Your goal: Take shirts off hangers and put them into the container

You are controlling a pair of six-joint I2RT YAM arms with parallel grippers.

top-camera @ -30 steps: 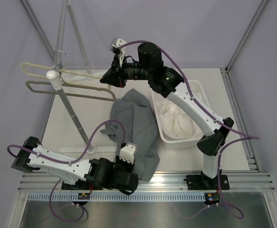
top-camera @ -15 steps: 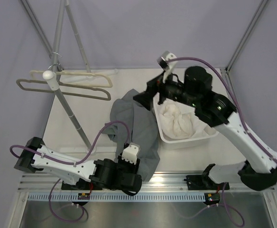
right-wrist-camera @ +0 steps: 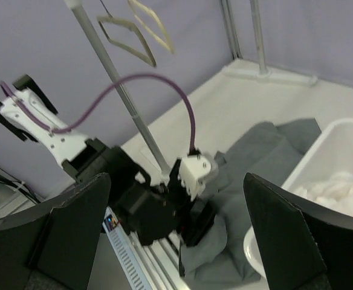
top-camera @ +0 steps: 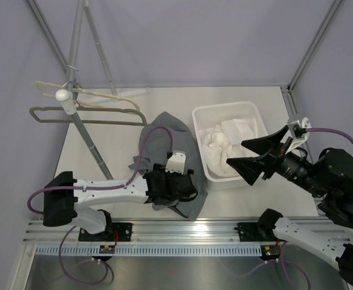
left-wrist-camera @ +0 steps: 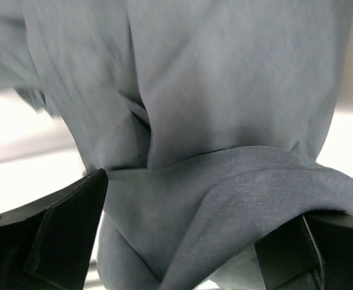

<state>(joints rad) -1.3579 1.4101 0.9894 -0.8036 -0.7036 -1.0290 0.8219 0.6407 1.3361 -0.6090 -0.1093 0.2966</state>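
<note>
Right gripper [top-camera: 235,152] drawn back beside container [top-camera: 225,109], spread wide, empty, left gripper [left-wrist-camera: 200,199] now opened wide over grey-green shirt [top-camera: 164,130]

— Any writing, brand or number you can read anywhere?
— None. The only candidates are small coloured tags [top-camera: 107,248] on the front rail [top-camera: 188,229] of the surface, and they are too tiny to make out.

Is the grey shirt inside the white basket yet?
Out. The grey shirt lies crumpled on the table beside the basket; only the white shirt is inside.
</note>
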